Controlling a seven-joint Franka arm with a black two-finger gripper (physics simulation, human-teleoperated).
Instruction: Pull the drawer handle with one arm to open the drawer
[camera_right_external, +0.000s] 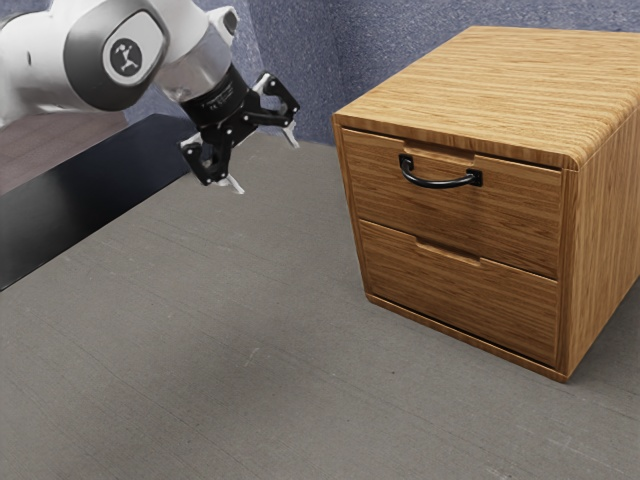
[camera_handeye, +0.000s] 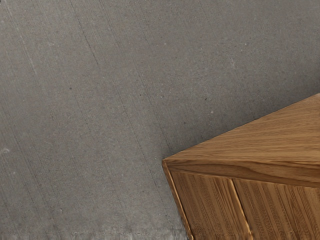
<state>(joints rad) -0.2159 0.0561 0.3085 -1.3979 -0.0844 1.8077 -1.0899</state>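
Jaws spread open above grey table (camera_right_external: 250, 340), well apart from black handle (camera_right_external: 440, 178), top drawer (camera_right_external: 450, 215) shut

Cabinet (camera_right_external: 600, 220) on table (camera_right_external: 200, 340), handle (camera_right_external: 440, 182) on upper drawer (camera_right_external: 510, 215) — end effector (camera_right_external: 264, 163) well apart

**Open hand hangs clear of a shut cabinet**

A white, round-jointed robot arm (camera_right_external: 110, 50) comes in from the exterior view's upper left. Its black two-finger hand (camera_right_external: 263, 162) hangs in the air above the grey, matte bench (camera_right_external: 200, 350), fingers spread wide with nothing between them. The hand is well apart from the box-shaped cabinet of striped light wood (camera_right_external: 500, 80), which stands on the bench at the exterior view's right. The cabinet has two drawer fronts, both flush with its face. The upper drawer (camera_right_external: 500, 215) carries a black curved handle (camera_right_external: 438, 176) near its top edge; the lower drawer (camera_right_external: 460, 290) has only a shallow notch. A flat black panel (camera_right_external: 70, 210) lies along the bench's left side.
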